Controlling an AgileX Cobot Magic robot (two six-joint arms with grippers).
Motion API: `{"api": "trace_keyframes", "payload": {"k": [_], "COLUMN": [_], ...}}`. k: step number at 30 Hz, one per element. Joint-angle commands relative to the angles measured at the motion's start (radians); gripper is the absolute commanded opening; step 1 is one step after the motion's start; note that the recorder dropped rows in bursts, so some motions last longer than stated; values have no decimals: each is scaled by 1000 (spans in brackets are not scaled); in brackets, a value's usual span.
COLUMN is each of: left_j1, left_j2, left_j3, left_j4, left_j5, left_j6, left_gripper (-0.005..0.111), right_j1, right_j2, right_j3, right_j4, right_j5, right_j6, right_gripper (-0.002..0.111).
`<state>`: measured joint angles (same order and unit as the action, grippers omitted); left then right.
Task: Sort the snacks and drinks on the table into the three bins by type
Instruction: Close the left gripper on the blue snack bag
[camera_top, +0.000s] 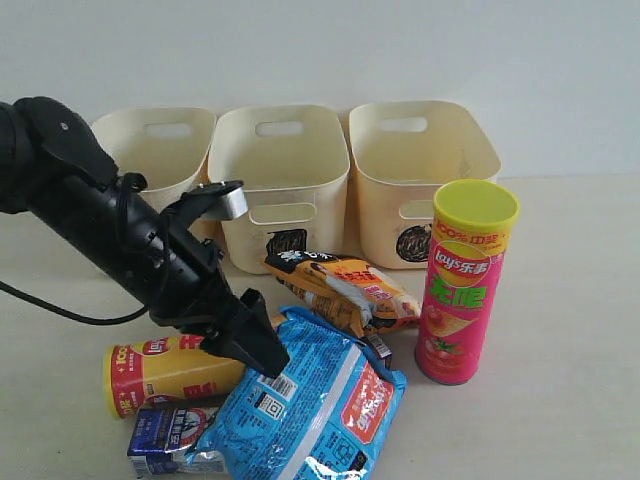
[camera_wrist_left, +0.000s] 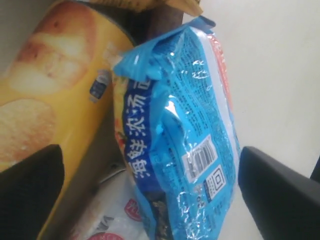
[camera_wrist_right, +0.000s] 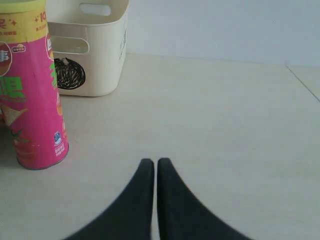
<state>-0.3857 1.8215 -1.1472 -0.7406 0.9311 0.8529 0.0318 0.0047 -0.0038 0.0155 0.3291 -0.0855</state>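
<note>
1. At the front of the table (camera_top: 560, 400), left gripper (camera_wrist_left: 150, 155) has its jaws spread wide, straddling 1 end of the large blue bag (camera_top: 310, 410), fingers clear of its sides.
2. Blue bag lies flat, touching the yellow tube (camera_top: 165, 372) (on its side) and the milk pouch (camera_top: 165, 435).
3. Orange bag (camera_top: 340, 285) just behind it; pink tube (camera_top: 465, 290) upright.
4. 3 bins (camera_top: 275, 160) in a row at the back.
5. Right gripper (camera_wrist_right: 156, 167) pinched closed, near the pink tube.

Exterior camera faces the bins (camera_top: 280, 170) from in front, slightly above. Left wrist looks close onto the blue bag (camera_wrist_left: 185, 125); right wrist, low, shares the pink tube (camera_wrist_right: 30, 100).
</note>
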Motion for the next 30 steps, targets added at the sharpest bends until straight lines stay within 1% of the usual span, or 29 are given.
{"api": "trace_keyframes", "payload": {"k": [1, 6, 20, 25, 30], "left_j1": [-32, -65, -68, -68, -68], "left_j2": [39, 78, 125, 129, 129], "left_j3": [-6, -16, -16, -20, -52], "left_j4": [19, 19, -11, -85, -109], "left_j5": [-12, -26, -38, -38, -3], "left_j6": [-24, -33, -42, -21, -22], "left_gripper": [87, 87, 87, 83, 77], "right_j1": [-3, -3, -3, -3, -3], "right_j2": [-5, -5, -5, -5, -5], "right_j3": [4, 4, 4, 4, 4], "right_j4": [-2, -2, -2, -2, -2], "right_j5": [-7, -7, -7, -7, -7], "right_j6": [-1, -1, -1, -1, -1], "right_gripper": [0, 0, 0, 0, 0]}}
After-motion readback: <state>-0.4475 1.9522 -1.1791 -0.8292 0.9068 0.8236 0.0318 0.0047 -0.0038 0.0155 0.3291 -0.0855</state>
